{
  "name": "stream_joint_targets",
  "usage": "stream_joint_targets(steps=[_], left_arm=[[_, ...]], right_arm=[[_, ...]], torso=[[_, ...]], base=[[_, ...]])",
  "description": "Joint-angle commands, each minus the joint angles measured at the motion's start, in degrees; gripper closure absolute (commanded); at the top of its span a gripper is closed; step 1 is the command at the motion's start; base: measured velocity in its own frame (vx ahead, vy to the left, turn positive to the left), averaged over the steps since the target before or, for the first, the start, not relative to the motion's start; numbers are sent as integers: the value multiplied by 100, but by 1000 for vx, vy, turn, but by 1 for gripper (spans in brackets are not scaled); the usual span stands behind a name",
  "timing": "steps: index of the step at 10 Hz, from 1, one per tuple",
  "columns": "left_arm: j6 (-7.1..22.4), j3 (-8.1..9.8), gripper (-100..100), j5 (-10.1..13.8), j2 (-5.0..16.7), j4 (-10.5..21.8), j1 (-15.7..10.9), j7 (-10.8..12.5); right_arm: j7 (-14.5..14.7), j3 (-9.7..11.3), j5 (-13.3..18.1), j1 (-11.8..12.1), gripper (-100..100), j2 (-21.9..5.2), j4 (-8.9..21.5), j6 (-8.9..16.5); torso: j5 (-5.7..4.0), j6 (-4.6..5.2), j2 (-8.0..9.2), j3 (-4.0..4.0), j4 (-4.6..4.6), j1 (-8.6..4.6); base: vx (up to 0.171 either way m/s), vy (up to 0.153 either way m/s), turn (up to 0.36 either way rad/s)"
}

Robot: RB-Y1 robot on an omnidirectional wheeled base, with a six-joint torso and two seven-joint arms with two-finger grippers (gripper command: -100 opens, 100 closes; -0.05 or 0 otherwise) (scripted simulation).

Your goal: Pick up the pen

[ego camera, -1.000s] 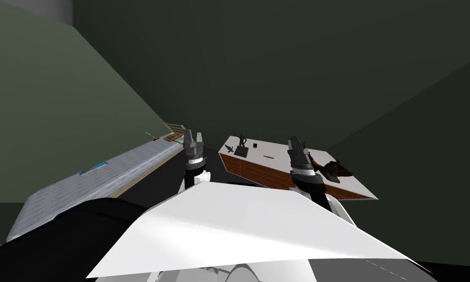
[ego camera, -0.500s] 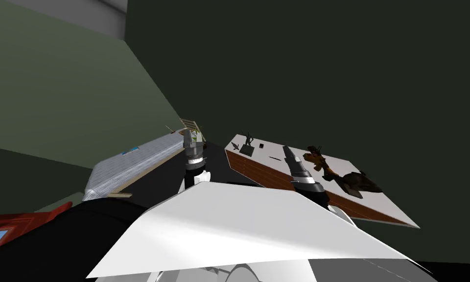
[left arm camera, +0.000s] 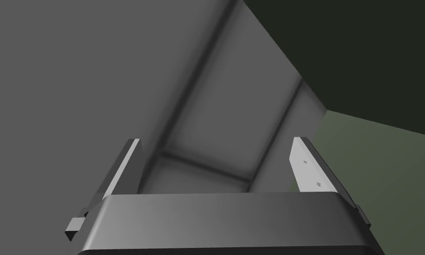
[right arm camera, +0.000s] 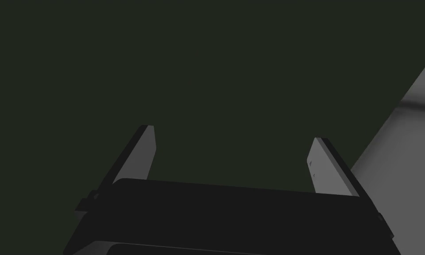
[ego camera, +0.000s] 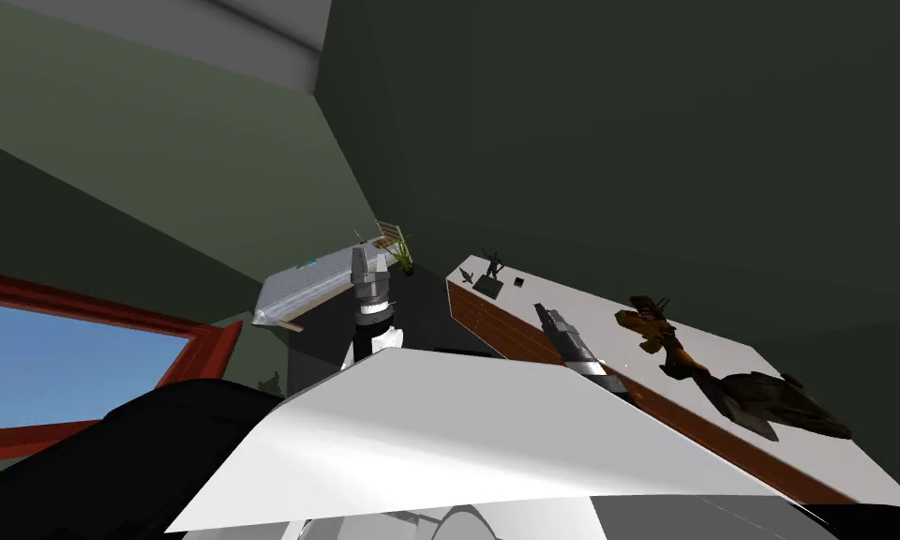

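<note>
Both pairs of jaws stand released and hold nothing. The right jaws' fingers [right arm camera: 143,152] are spread before a dark green wall, and the left jaws are spread likewise. In the head view the right forearm [ego camera: 584,354] crosses the near edge of the bench [ego camera: 579,302], right of centre. The left forearm [ego camera: 371,305] rises at centre, apart from the bench.

We cannot make out the pen. We judge it lies on the white bench top, perhaps behind the right forearm. The danger is a blind reach: the jaws could sweep the small dark cube [ego camera: 517,281], the figurine [ego camera: 492,267] or the brown model [ego camera: 659,337], or nudge so thin a thing over the edge. At lower right the bench's far end is hard to tell.
</note>
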Motion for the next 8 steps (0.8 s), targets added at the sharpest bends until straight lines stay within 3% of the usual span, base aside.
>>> stream_joint_targets(steps=[1,2,4,5,6,7,8], left_arm=[[0,0,0,0,0,0,0,0],[0,0,0,0,0,0,1,0],[0,0,0,0,0,0,0,0],[0,1,0,0,0,0,1,0],[0,1,0,0,0,0,1,0],[0,1,0,0,0,0,1,0],[0,1,0,0,0,0,2,0]], right_arm=[[115,-1,202,286,-100,-84,260,21],[115,-1,202,355,-100,-84,260,21],[246,23,479,794,-100,-211,608,46],[246,23,479,808,-100,-211,651,46],[303,38,615,1029,-100,-284,868,55],[303,38,615,1029,-100,-284,871,55],[352,55,749,1244,-100,-361,1071,62]], torso=[[0,0,0,0,0,0],[0,3,0,0,0,2],[-1,0,-3,-2,-1,-3],[0,3,3,2,1,-5],[-2,3,-3,-1,0,-6],[-1,2,-5,-3,-1,-5],[-2,6,-12,-7,-2,-10]], base=[[-72,33,357],[-60,22,270],[-73,27,422],[-61,23,295],[-51,30,435],[-33,17,187],[-26,28,378]])
